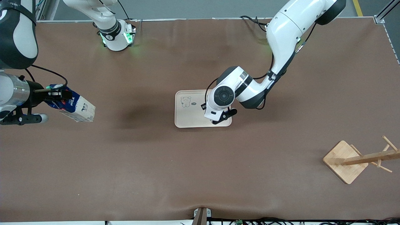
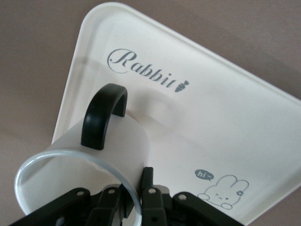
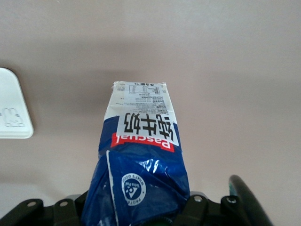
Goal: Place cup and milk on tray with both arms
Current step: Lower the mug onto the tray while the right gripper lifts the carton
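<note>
Front view shows us midway: our left hand (image 1: 222,117) grips the small white mug with black handle (image 2: 89,155) just over the cream rectangular tray (image 1: 187,120). Our right hand (image 1: 51,93) carries the blue-and-white milk carton (image 1: 73,107) over the brown surface (image 1: 200,172), well apart from the tray; neither is set down yet.

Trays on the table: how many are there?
1. The cream tray lies mid-table, under the left gripper, which holds the cup over it. The wooden rack toward the left arm's end is no tray.
</note>
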Controlling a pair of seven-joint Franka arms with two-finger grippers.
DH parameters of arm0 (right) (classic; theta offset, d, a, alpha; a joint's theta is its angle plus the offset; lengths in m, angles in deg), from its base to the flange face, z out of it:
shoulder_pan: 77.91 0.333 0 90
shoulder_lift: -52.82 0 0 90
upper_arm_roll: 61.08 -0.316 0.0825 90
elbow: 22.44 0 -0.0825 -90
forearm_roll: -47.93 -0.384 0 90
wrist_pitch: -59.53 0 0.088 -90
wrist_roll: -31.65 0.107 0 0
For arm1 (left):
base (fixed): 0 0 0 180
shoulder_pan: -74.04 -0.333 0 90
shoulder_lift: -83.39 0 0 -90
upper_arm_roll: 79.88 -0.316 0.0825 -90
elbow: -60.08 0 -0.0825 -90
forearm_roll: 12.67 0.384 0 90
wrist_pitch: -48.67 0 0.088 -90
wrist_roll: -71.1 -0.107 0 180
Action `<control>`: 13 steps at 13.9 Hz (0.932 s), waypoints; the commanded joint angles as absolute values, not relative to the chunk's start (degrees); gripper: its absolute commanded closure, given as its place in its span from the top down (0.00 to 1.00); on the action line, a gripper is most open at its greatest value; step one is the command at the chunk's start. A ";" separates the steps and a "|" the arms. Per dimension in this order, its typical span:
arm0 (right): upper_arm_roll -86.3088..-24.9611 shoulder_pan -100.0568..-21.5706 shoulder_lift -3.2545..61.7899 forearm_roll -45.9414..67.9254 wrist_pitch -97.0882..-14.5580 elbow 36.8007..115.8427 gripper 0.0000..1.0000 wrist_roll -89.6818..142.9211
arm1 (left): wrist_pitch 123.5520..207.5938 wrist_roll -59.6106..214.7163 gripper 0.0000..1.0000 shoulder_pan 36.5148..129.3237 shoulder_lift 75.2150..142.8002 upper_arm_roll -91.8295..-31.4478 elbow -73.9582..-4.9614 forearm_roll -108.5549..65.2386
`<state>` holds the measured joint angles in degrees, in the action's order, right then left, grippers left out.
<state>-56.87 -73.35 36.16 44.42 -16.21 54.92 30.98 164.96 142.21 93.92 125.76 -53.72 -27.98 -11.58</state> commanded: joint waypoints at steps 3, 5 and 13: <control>-56.95 -71.68 35.94 38.44 -13.50 54.03 0.00 35.78 | 164.25 145.37 0.00 95.58 125.40 -55.26 -28.34 -10.03; -57.04 -68.00 36.03 38.17 -13.50 54.03 0.00 38.49 | 164.25 145.37 0.00 96.19 126.01 -55.79 -28.34 -10.03; -57.13 -58.33 33.31 36.68 -18.41 54.03 0.00 46.15 | 164.25 146.07 1.00 96.54 126.11 -57.02 -27.03 -10.03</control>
<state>-57.57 -59.88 34.71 37.91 -17.03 54.97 45.64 164.99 144.45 95.67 126.72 -55.98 -28.49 -11.52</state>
